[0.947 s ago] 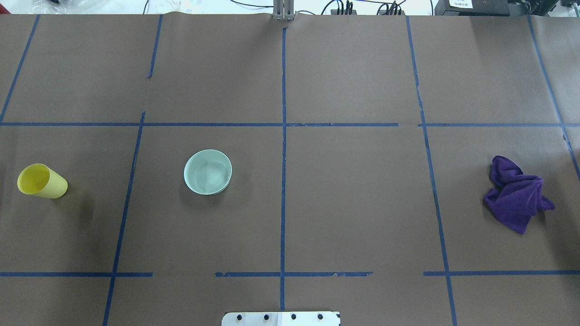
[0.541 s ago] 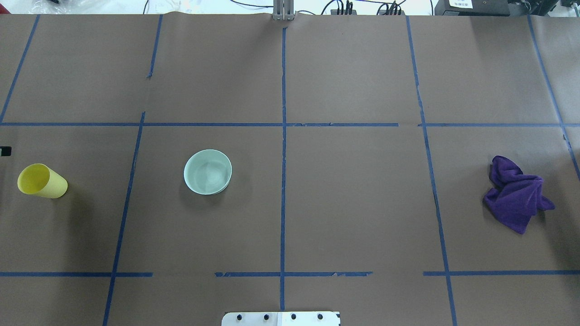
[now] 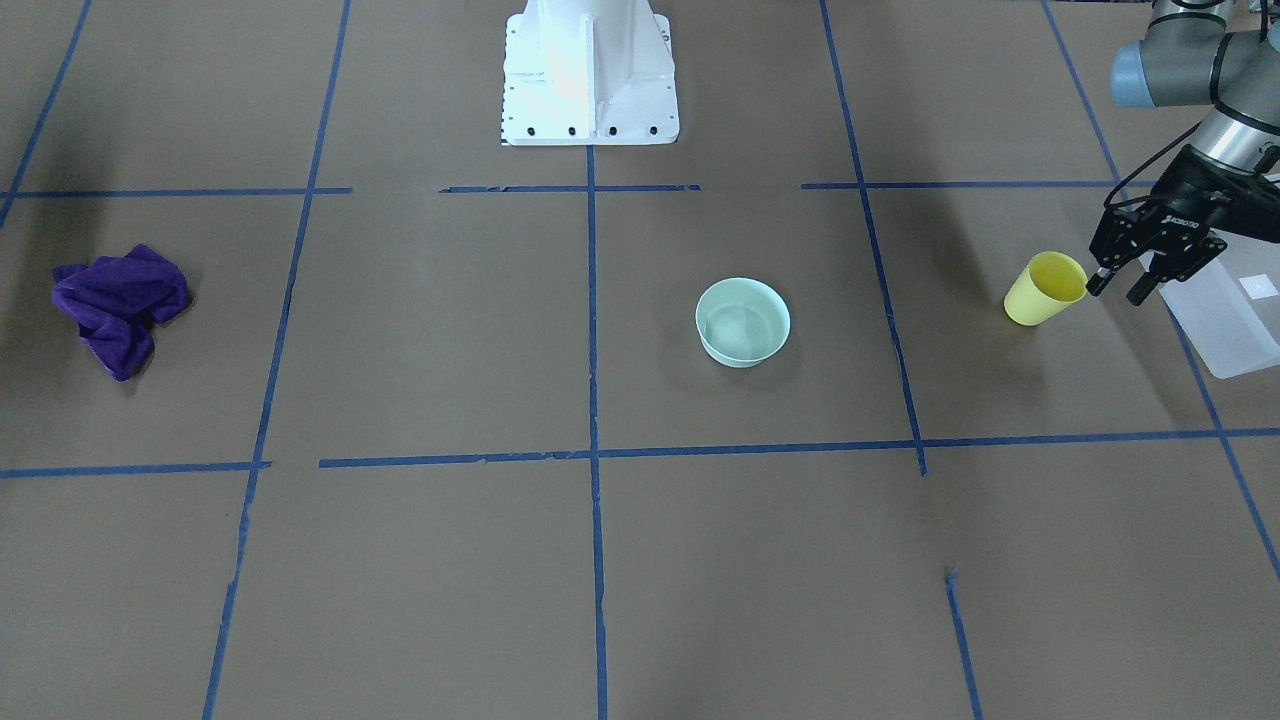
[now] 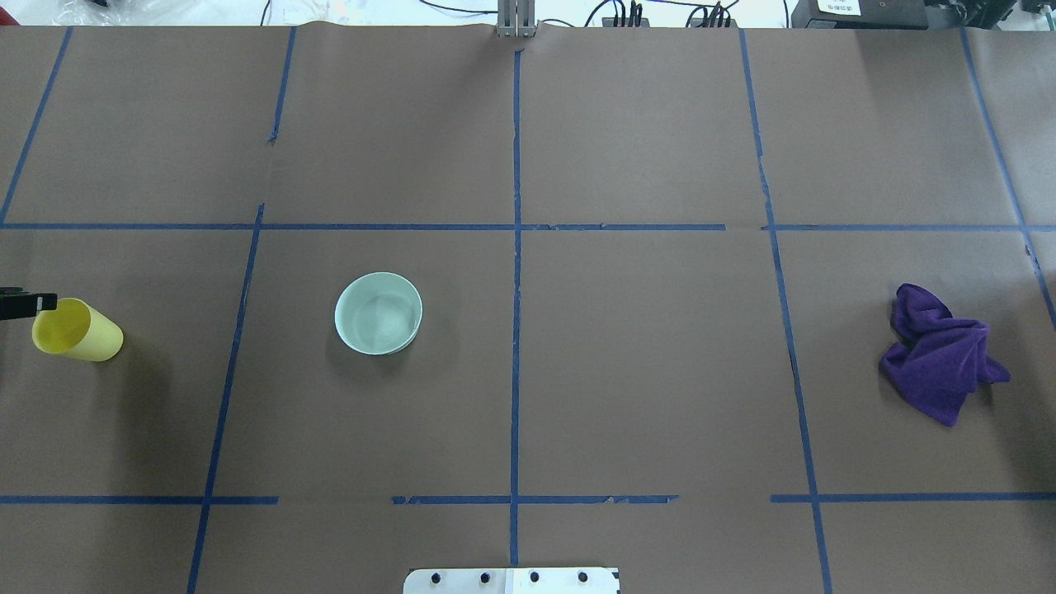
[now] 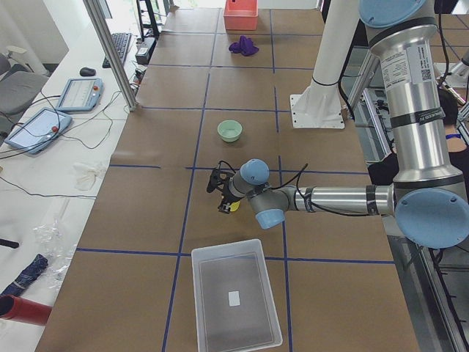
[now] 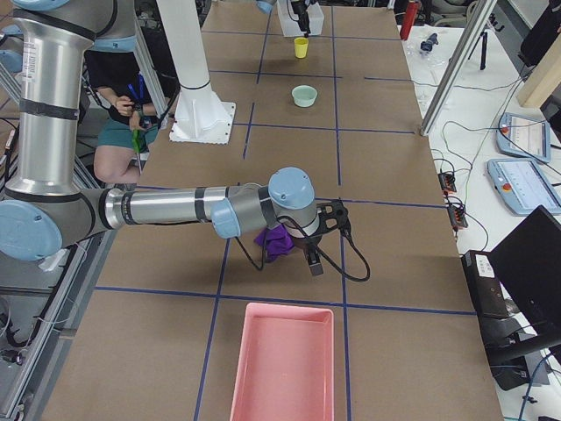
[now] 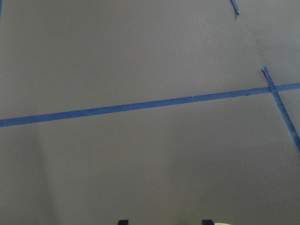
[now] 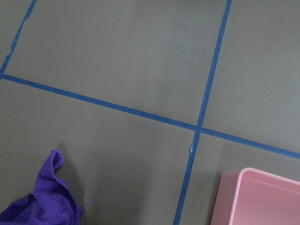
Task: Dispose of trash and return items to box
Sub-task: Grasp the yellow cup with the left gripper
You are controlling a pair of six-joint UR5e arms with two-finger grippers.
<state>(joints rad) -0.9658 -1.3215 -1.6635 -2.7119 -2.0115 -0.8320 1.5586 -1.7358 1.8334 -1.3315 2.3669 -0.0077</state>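
Note:
The yellow cup [image 3: 1043,290] stands upright at the table's left end, also in the overhead view [image 4: 76,330]. The mint-green bowl [image 3: 743,322] sits upright near the middle [image 4: 379,313]. The frosted box [image 3: 1225,310] lies beyond the cup and looks empty in the exterior left view [image 5: 234,297]. My left gripper [image 3: 1118,288] is open and empty, just beside the cup's rim on the box side; one fingertip [image 4: 33,304] shows in the overhead view. My right gripper [image 6: 320,239] hovers by the purple cloth; it is open.
A crumpled purple cloth [image 4: 940,355] lies at the table's right end [image 3: 120,305]. A pink bin [image 6: 282,364] stands beyond it [image 8: 258,199]. The white robot base [image 3: 588,70] is at the near middle. Blue tape lines grid the brown table.
My left gripper's fingertip has come in at the overhead view's left edge and moved down to the cup's rim. The cup, bowl and cloth have not moved.

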